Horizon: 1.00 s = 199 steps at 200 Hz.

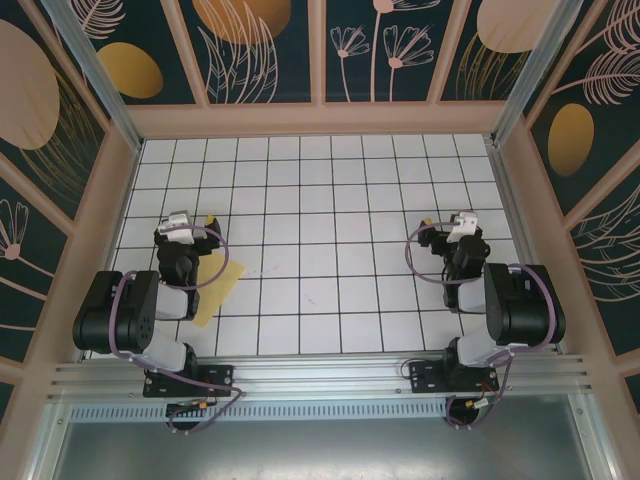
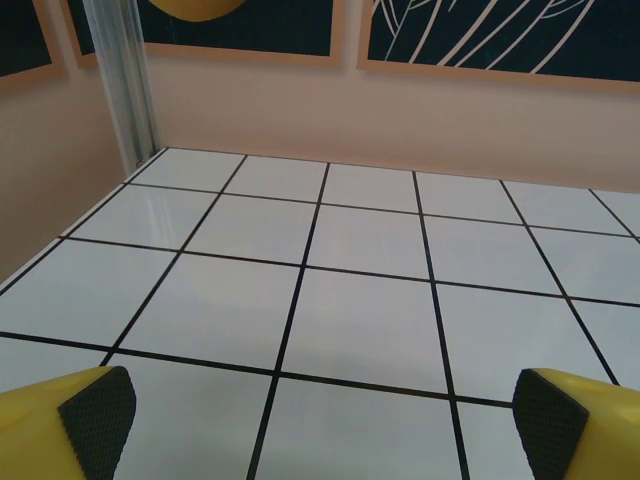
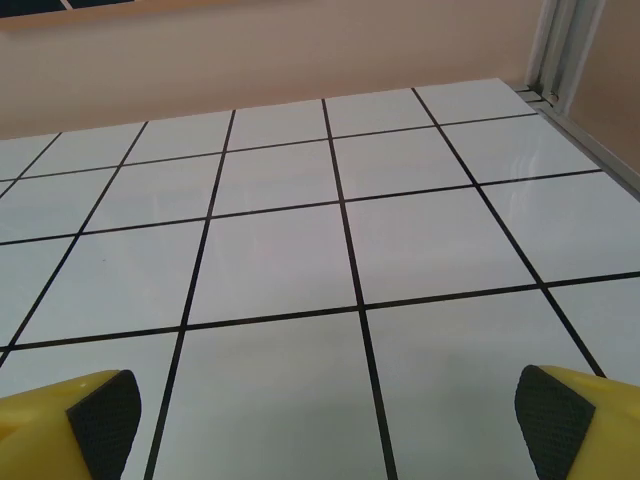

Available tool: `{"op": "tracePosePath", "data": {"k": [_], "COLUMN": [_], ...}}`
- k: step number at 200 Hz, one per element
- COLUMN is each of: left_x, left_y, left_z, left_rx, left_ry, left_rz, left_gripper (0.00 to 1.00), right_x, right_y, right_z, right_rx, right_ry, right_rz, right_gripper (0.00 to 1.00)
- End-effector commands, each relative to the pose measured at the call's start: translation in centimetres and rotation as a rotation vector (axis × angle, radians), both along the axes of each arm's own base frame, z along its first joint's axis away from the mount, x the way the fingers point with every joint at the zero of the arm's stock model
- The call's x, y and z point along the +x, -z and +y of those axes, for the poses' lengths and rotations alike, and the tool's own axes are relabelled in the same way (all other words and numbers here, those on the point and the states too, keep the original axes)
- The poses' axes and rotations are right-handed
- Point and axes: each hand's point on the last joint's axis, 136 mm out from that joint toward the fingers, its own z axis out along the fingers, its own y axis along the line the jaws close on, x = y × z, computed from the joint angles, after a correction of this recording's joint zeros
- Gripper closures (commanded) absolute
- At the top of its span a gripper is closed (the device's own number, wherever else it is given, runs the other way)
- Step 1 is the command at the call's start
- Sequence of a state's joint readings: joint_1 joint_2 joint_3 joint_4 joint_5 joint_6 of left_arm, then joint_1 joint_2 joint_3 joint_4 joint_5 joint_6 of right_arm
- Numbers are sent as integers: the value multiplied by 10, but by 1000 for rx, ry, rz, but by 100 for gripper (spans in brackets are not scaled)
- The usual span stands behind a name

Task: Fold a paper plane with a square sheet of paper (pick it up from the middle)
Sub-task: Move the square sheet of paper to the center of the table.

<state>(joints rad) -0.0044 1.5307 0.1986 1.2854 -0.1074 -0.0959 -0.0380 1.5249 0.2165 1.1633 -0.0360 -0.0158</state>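
The square sheet of paper lies unfolded, pale yellow and flat on the white grid table [image 1: 320, 200] at the near left. The left arm covers part of it. My left gripper [image 1: 195, 220] hovers just beyond its far end, apart from it. In the left wrist view the left gripper [image 2: 320, 420] is open, its black pads [image 2: 98, 415] far apart over bare tiles. My right gripper [image 1: 455, 226] sits at the right side, far from the paper. It is open too in the right wrist view [image 3: 320, 415], nothing between its pads [image 3: 105, 415].
Peach walls with dark floral panels [image 1: 250, 50] enclose the table on three sides. Aluminium corner posts [image 2: 125, 85] stand at the far corners. A metal rail [image 1: 320, 375] carries both arm bases along the near edge.
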Motion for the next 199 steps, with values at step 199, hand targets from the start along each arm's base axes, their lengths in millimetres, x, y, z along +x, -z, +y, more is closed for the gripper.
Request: {"op": "tracePosePath", "data": {"k": [199], "left_x": [-25], "left_y": [-57], "left_z": [28], "left_rx": [-129], "left_ry": [-167], "left_rz": [-107], "left_gripper": [1], "right_x": [36], "right_y": [-23], "right_z": [9], "right_rx": [83], "right_ry": [-10], "right_rz": [190], "right_gripper": [4]}}
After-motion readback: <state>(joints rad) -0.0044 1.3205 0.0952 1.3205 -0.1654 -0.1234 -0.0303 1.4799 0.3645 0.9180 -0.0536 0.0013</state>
